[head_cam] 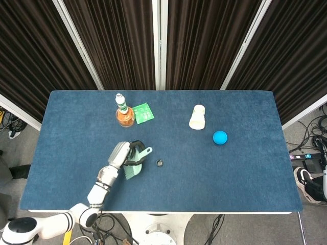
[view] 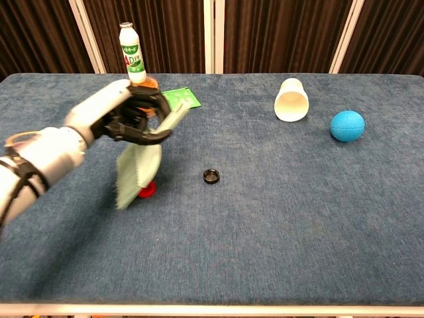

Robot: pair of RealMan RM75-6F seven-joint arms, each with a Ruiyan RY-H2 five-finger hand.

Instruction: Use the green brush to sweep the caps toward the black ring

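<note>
From the head view we see a table (head_cam: 245, 168) covered in napped blue cloth. Our left hand (head_cam: 121, 154), white-shelled with dark fingers, is curled round the handle of the pale green brush (head_cam: 134, 167), whose flat bristle head hangs down just left of the black ring (head_cam: 160, 163). The ring is a small round hoop lying flat. The red cap is hidden under the brush here. Well behind the ring stand a white bottle (head_cam: 120, 103) with a green label, a clear jar (head_cam: 125, 118) of orange bands touching it, and a flat green packet (head_cam: 143, 113) beside them. Behind and right of the ring a white paper cup (head_cam: 197, 117) lies on its side, with a smooth blue ball (head_cam: 219, 137) near it. We can see part of our right hand at the far right edge of this view.

From the chest view our left hand (view: 132, 116) grips the brush (view: 140, 165) tightly, fingers wrapped over the handle. The bristles fan downward, their lower edge touching the red cap (view: 146, 190), a small round plastic disc left of the ring (view: 211, 176). The bottle (view: 132, 52) rises behind the hand; the cup (view: 292, 100) shows its open mouth, and the ball (view: 347, 126) sits right of it. Our right hand is out of sight here.
</note>
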